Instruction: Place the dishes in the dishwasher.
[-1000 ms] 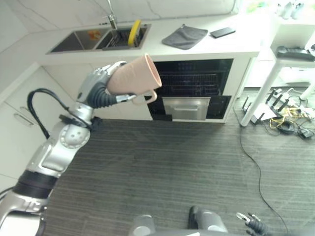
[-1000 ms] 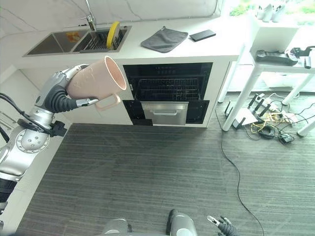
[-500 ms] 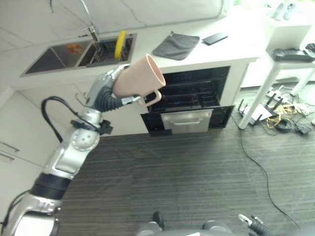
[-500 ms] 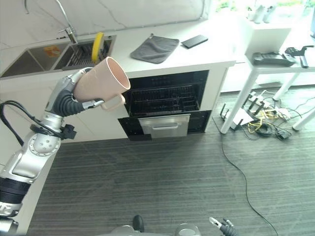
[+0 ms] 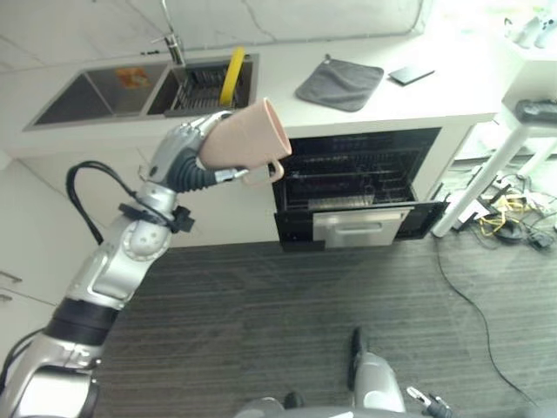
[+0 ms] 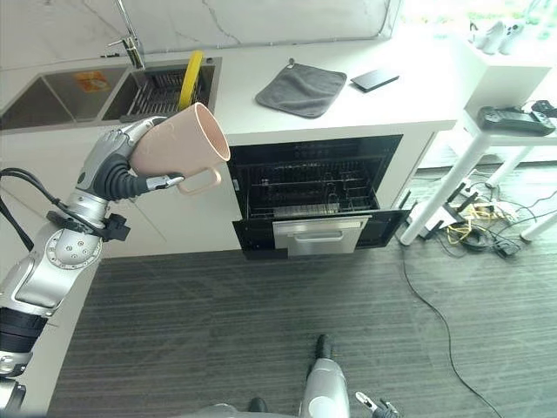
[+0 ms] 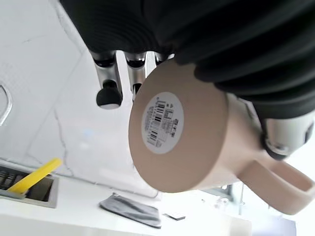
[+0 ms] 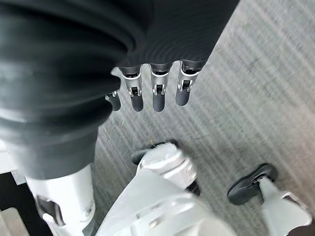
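Observation:
A beige mug point(image 5: 248, 139) with a handle is held up on its side, mouth toward the dishwasher, in my left hand point(image 5: 184, 150). The fingers curl round its body, and its labelled base point(image 7: 163, 120) shows in the left wrist view. The mug hangs in front of the white counter, left of the open dishwasher point(image 5: 357, 174), whose dark racks are visible above a silver drawer front point(image 5: 359, 228). My right hand point(image 8: 155, 93) hangs low over the floor with relaxed fingers and holds nothing.
A sink point(image 5: 96, 91) with a rack holding a yellow plate point(image 5: 233, 74) lies behind the mug. A grey cloth point(image 5: 339, 84) and a dark phone point(image 5: 413, 75) lie on the counter. A white side table point(image 5: 531, 117) and floor cables point(image 5: 513, 218) stand at the right.
The camera has shifted, so counter and dishwasher sit further right in the picture. The left hand keeps the mug raised in much the same pose.

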Controlling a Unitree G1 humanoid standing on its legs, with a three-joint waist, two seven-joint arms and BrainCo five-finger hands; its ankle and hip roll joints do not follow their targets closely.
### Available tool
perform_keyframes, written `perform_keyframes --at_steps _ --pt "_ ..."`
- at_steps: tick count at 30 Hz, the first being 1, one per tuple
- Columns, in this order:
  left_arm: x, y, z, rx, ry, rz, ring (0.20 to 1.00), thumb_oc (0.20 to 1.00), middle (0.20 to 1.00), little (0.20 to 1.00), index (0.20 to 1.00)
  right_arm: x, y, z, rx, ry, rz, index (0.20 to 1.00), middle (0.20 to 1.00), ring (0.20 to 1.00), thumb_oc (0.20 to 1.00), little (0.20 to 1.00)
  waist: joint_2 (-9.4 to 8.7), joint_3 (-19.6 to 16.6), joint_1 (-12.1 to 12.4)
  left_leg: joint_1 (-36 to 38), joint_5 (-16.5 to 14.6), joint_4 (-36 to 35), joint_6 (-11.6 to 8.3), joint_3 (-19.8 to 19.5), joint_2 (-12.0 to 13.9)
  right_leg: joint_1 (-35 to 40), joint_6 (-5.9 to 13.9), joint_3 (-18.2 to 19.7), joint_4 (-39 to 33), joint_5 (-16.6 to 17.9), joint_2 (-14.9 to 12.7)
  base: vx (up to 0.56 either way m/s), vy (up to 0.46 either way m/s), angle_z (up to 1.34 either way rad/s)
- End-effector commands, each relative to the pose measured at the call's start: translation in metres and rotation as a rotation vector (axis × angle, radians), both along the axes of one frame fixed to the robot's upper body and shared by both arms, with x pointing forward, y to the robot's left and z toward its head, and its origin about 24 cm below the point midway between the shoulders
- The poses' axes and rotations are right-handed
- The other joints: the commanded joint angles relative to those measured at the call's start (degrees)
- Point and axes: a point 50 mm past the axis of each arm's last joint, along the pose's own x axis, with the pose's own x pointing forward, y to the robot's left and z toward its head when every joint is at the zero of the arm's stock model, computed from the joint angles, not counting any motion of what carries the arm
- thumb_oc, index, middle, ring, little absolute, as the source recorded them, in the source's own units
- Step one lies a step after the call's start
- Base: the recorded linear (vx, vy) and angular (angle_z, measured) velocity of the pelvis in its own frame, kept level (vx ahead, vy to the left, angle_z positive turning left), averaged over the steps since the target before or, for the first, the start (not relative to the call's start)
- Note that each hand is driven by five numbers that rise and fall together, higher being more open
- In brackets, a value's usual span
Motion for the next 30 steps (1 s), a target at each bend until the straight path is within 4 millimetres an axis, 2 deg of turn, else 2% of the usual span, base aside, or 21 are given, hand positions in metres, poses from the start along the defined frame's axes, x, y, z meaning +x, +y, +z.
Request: perform_keyframes --at_steps 1,3,4,5,6,7,8,9,10,12,13,14,15,17,21,24,30 --pt "-0.008 0.004 0.037 -0.051 -0.14 -0.048 0.2 0.2 0.2 0.2 0.2 0.015 -0.011 0.006 -0.026 -0.032 0.014 1.0 1.0 1.0 1.0 1.0 0.31 -2.2 -0.4 -2.8 -8.3 8.4 0.67 -0.3 1.3 2.4 3.87 -3.5 5.9 -5.7 0.6 0.49 -0.475 0.54" --pt "-0.009 0.004 0.036 -0.058 -0.129 -0.029 0.2 0.2 0.2 0.2 0.2 0.018 -0.015 0.007 -0.031 -0.023 0.022 1.0 1.0 1.0 1.0 1.0 0.06 -2.9 -0.4 -2.2 -9.5 12.8 -0.05 -0.1 1.7 2.4 2.01 -4.4 7.4 -7.7 2.6 0.33 -0.31 0.28" --pt "-0.01 0.006 0.036 -0.071 -0.132 -0.012 0.2 0.2 0.2 0.2 0.2 0.019 -0.019 0.009 -0.041 -0.019 0.048 1.0 1.0 1.0 1.0 1.0 0.29 -3.1 -0.1 -3.8 -7.1 20.2 -1.57 0.3 2.6 3.8 -0.02 -5.3 7.5 -9.8 4.5 0.32 -0.306 0.05" --pt "-0.011 0.006 0.036 -0.076 -0.134 -0.006 0.2 0.2 0.2 0.2 0.2 0.02 -0.023 0.01 -0.054 -0.018 0.075 1.0 1.0 1.0 1.0 1.0 0.06 -3.3 -0.1 -5.9 -4.5 24.8 -2.44 0.7 2.7 4.7 -1.3 -5.8 7.0 -10.6 5.3 0.26 -0.256 -0.06" --pt "-0.011 0.007 0.037 -0.079 -0.135 -0.004 0.2 0.2 0.2 0.2 0.2 0.021 -0.025 0.011 -0.065 -0.019 0.086 1.0 1.0 1.0 1.0 1.0 0.21 -3.4 -0.1 -7.4 -3.4 27.4 -2.97 0.9 3.2 5.2 -2.07 -6.1 6.8 -11.3 6.0 0.23 -0.275 -0.07" --pt "-0.011 0.009 0.044 -0.088 -0.138 -0.014 0.2 0.2 0.2 0.2 0.2 0.019 -0.035 0.014 -0.094 -0.026 0.089 1.0 1.0 1.0 1.0 1.0 -0.17 -3.1 -0.1 -12.5 0.9 34.9 -4.02 3.0 6.1 7.3 -4.32 -7.6 5.7 -12.7 6.9 0.16 -0.21 -0.16" --pt "-0.011 0.009 0.045 -0.088 -0.138 -0.016 0.2 0.2 0.2 0.2 0.2 0.019 -0.036 0.015 -0.097 -0.028 0.086 1.0 1.0 1.0 1.0 1.0 -0.09 -3.2 -0.2 -13.2 1.1 35.5 -4.09 3.1 6.5 7.4 -4.54 -7.8 5.6 -12.8 7.1 0.17 -0.189 0.0" --pt "-0.01 0.009 0.051 -0.09 -0.149 -0.038 0.2 0.2 0.2 0.2 0.2 0.018 -0.044 0.017 -0.103 -0.044 0.054 1.0 1.0 1.0 1.0 1.0 0.39 -2.4 0.3 -16.4 0.8 31.6 -3.27 3.6 7.1 9.1 -5.19 -8.2 4.5 -13.5 8.1 0.14 -0.04 0.12" --pt "-0.009 0.008 0.053 -0.089 -0.15 -0.044 0.2 0.2 0.2 0.2 0.2 0.017 -0.047 0.018 -0.097 -0.046 0.061 1.0 1.0 1.0 1.0 1.0 0.79 -2.2 0.5 -16.3 2.1 27.2 -3.49 3.9 7.7 10.0 -5.27 -7.9 3.7 -13.8 8.7 0.17 0.008 0.21" --pt "-0.009 0.008 0.054 -0.096 -0.151 -0.046 0.2 0.2 0.2 0.2 0.2 0.022 -0.051 0.021 -0.108 -0.045 0.114 1.0 1.0 1.0 1.0 1.0 1.66 -1.8 0.6 -15.2 5.7 16.5 -4.83 4.0 10.4 12.1 -4.9 -6.9 1.5 -14.1 9.6 0.19 0.104 -0.05" --pt "-0.01 0.007 0.053 -0.101 -0.156 -0.046 0.2 0.2 0.2 0.2 0.2 0.022 -0.051 0.021 -0.109 -0.045 0.129 1.0 1.0 1.0 1.0 1.0 2.0 -1.5 1.0 -15.0 8.4 11.8 -5.86 2.5 11.7 13.1 -4.57 -5.8 0.3 -14.0 9.8 0.2 0.142 -0.17" --pt "-0.011 0.006 0.051 -0.103 -0.16 -0.047 0.2 0.2 0.2 0.2 0.2 0.021 -0.051 0.021 -0.103 -0.047 0.124 1.0 1.0 1.0 1.0 1.0 2.24 -1.3 1.2 -15.0 10.9 8.7 -6.64 1.6 13.1 13.9 -4.27 -5.2 -0.5 -14.0 9.8 0.16 0.133 -0.25" --pt "-0.011 0.005 0.049 -0.102 -0.164 -0.046 0.2 0.2 0.2 0.2 0.2 0.02 -0.05 0.02 -0.095 -0.05 0.116 1.0 1.0 1.0 1.0 1.0 2.21 -1.2 1.1 -14.7 11.4 7.3 -6.89 1.9 14.0 14.3 -4.07 -5.3 -1.0 -13.9 9.3 0.13 0.148 -0.38" --pt "-0.011 0.004 0.047 -0.089 -0.172 -0.052 0.2 0.2 0.2 0.2 0.2 0.018 -0.046 0.019 -0.081 -0.056 0.096 1.0 1.0 1.0 1.0 1.0 2.29 -1.5 0.7 -12.2 10.0 2.8 -7.32 4.0 14.6 14.6 -3.07 -6.8 -2.3 -13.1 7.9 0.1 0.14 -0.59" --pt "-0.01 0.004 0.043 -0.078 -0.171 -0.014 0.2 0.2 0.2 0.2 0.2 0.01 -0.037 0.014 -0.056 -0.042 0.1 1.0 1.0 1.0 1.0 1.0 2.68 -1.9 0.4 -9.9 9.3 -0.2 -8.23 3.7 13.6 15.0 -1.4 -7.0 -4.2 -11.2 5.8 0.11 0.134 -0.51" --pt "-0.009 0.003 0.04 -0.075 -0.171 -0.004 0.2 0.2 0.2 0.2 0.2 0.007 -0.03 0.01 -0.058 -0.024 0.123 1.0 1.0 1.0 1.0 1.0 2.81 -2.2 0.3 -8.8 9.3 -1.7 -8.27 3.8 13.3 15.2 -0.82 -6.9 -4.6 -10.8 5.5 0.09 0.069 -0.12" --pt "-0.01 -0.006 0.039 -0.066 -0.181 -0.011 0.2 0.2 0.2 0.2 0.2 0.003 -0.031 0.009 -0.073 0.0 0.092 1.0 1.0 1.0 1.0 1.0 2.78 -2.3 0.6 -8.4 9.0 -2.3 -7.92 3.9 12.9 15.5 -0.63 -7.3 -4.6 -11.0 5.3 0.03 0.018 0.21"
